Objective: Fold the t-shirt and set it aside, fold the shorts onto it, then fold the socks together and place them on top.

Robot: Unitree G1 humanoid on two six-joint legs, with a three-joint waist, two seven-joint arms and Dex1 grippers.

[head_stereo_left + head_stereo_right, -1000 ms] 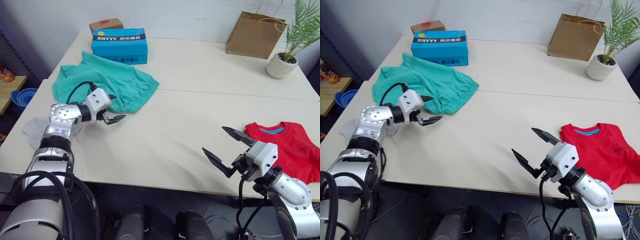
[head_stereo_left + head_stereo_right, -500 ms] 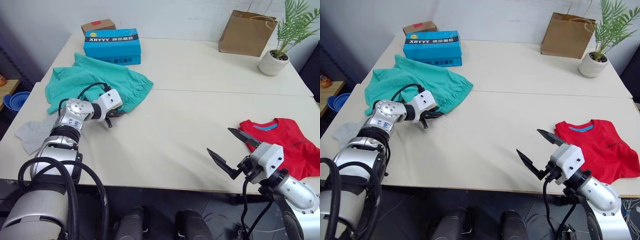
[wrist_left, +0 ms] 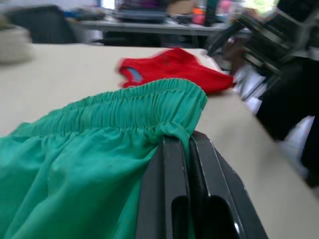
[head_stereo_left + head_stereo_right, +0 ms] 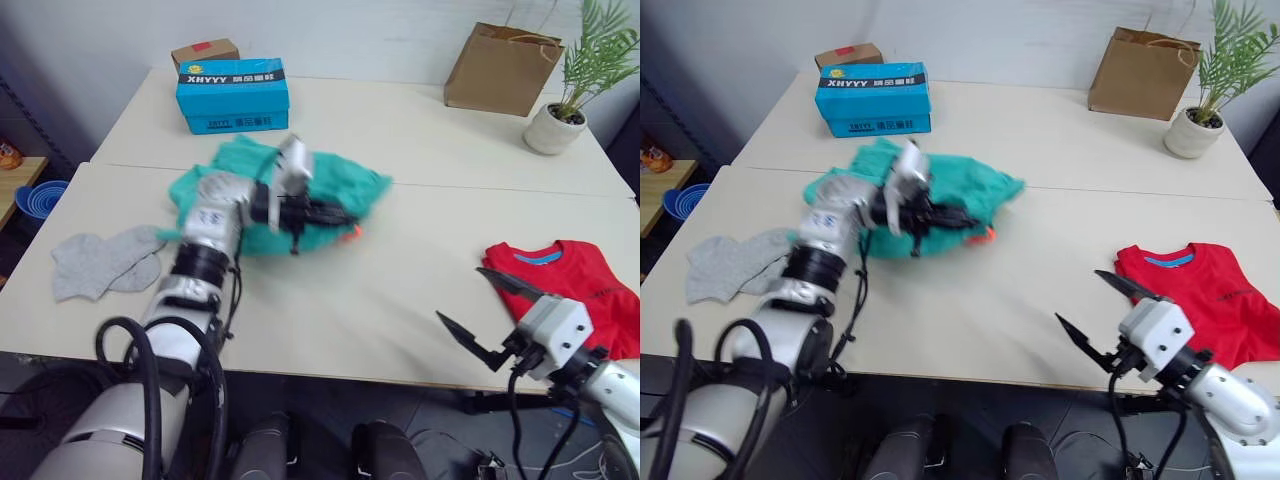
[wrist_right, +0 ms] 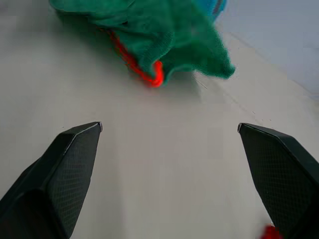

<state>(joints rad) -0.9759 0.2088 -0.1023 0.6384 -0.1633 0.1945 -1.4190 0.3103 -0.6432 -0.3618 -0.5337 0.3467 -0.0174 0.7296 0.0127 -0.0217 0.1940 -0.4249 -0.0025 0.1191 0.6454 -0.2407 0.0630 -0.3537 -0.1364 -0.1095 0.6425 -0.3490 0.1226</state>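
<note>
On table, near the middle: left gripper (image 3: pixel 185 142) pinched shorts (image 4: pixel 330 185) waistband, apparently to drag them.
Near right: right gripper (image 4: pixel 492 318) spread, empty.

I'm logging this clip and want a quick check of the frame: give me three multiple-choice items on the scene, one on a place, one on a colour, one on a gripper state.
1. Where does the t-shirt lie?
A. On the table's right side, near the front edge
B. On the blue box
C. Under the socks

2. What colour is the drawstring of the shorts?
A. White
B. Orange-red
C. Black

3. How does the left gripper stand?
A. Open above the socks
B. Shut on the shorts' waistband
C. Open over bare table

Answers:
1. A: the head views show the red shirt flat at the right, beside the open right gripper.
2. B: the right wrist view shows an orange-red cord at the shorts' edge.
3. B: the left wrist view shows both fingers closed together with the gathered waistband pinched between them; the socks lie apart at the left.
</note>
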